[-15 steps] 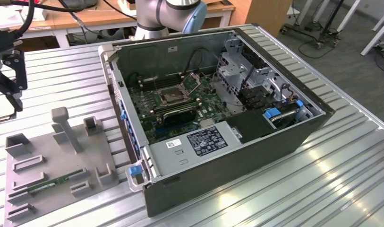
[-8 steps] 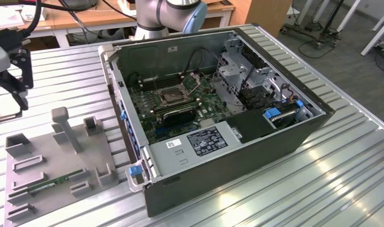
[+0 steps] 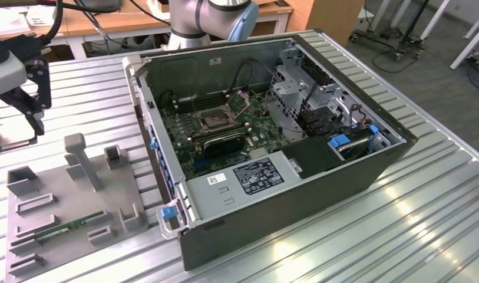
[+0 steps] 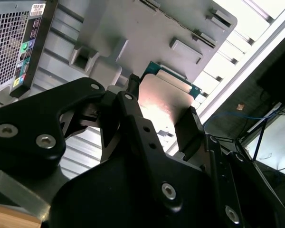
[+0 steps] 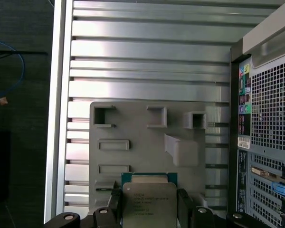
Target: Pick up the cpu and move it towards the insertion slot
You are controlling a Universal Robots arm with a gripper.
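The cpu [image 5: 149, 199] is a flat square chip with a silvery top and a green rim, and it is clamped between my two black fingers [image 5: 184, 205]. My gripper [image 5: 149, 211] is shut on its two opposite edges. In the second wrist view the cpu [image 4: 164, 99] shows its shiny face between the fingers [image 4: 133, 92]. In the exterior view my gripper [image 3: 15, 124] hangs at the far left, above the table and beyond the grey holder plate [image 3: 74, 194]. The insertion slot [image 3: 214, 121], a square socket with a dark centre, lies on the motherboard inside the open computer case [image 3: 318, 171].
The grey holder plate [image 5: 133, 128] carries raised posts, pockets and a green memory stick [image 3: 66, 227]. The case's rear panel [image 5: 270, 123] stands close beside the plate. The ribbed metal table [image 3: 428, 224] ends near the plate's outer side [image 5: 57, 118]. A drive cage and cables crowd the case's right part.
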